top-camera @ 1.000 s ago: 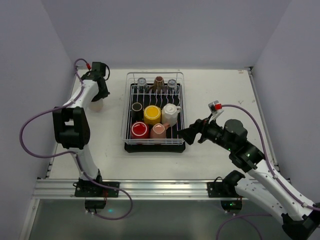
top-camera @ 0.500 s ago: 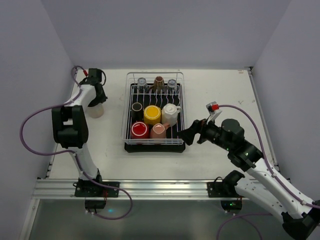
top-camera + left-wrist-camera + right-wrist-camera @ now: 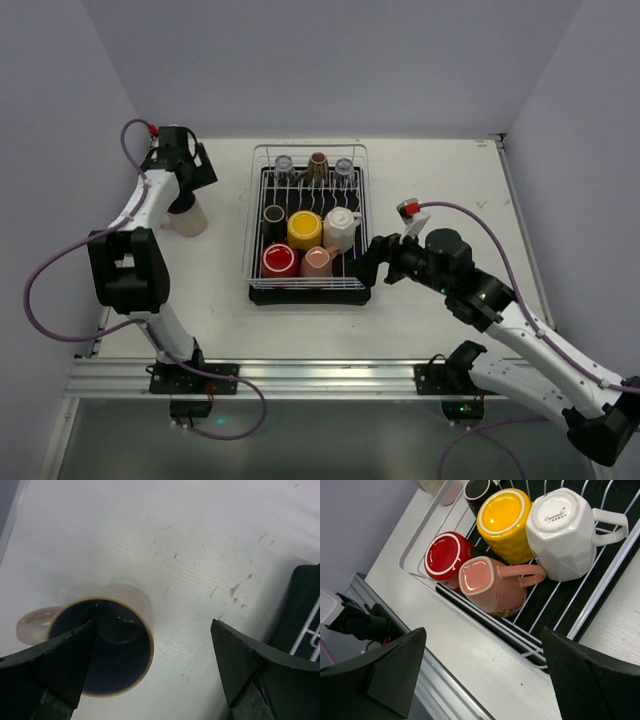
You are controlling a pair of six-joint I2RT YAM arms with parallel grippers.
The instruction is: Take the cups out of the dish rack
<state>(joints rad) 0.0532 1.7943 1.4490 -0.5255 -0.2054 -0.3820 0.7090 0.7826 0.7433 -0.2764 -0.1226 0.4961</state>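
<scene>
The dish rack (image 3: 249, 250) mid-desk holds upturned cups (image 3: 502, 512). By the left edge a pale mug (image 3: 107, 645) stands under the left gripper (image 3: 152, 630), jaws apart; the right gripper (image 3: 482, 635) gapes above the rack's near side.

Lab bench: plain walls (image 3: 350, 60), aluminium rail (image 3: 300, 378).

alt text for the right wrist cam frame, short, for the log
Five mugs sit with their bases toward the camera in a corner of the white-wire dish rack: red mug, pink mug, yellow mug, white mug and black mug. The right gripper hangs open over the rack's edge, with its dark jaws filling the lower corners.
</scene>
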